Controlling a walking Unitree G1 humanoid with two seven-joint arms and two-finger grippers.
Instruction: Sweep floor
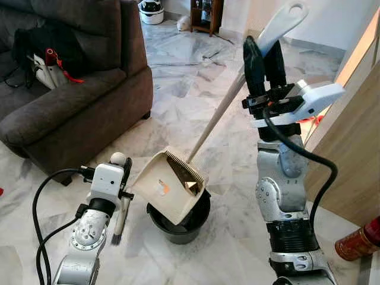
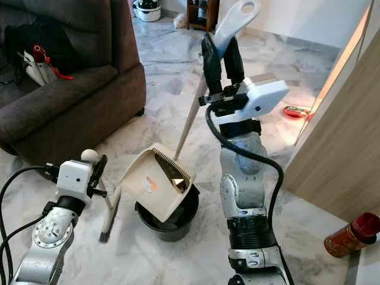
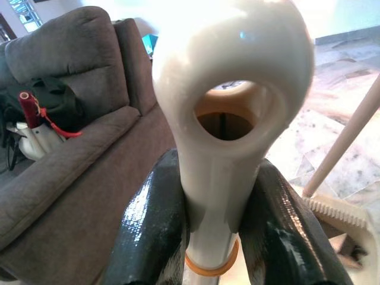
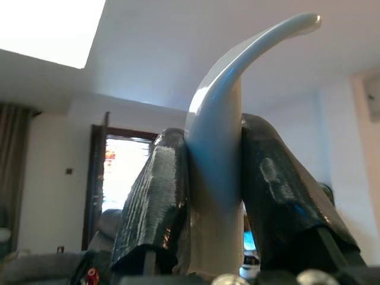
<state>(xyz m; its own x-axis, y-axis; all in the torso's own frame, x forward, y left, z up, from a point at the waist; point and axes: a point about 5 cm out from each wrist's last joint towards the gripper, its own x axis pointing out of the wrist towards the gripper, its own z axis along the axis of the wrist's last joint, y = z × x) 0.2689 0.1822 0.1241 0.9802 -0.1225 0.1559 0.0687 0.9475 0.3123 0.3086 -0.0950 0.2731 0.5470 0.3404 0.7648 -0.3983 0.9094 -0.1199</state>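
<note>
Cream dustpan (image 1: 169, 187) tips over black bucket (image 1: 178, 222), its handle clenched in the raised right pincer (image 1: 265, 62)

A home living room: brown sofa (image 1: 71, 101) on marble floor (image 1: 196, 83).

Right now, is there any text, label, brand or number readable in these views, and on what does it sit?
No text can be read.
dustpan: a small orange and grey sticker on its back, too blurred to read.
red-brown bottle: no lettering can be made out on it.
bag on the sofa: white with red parts, no print legible.
</note>
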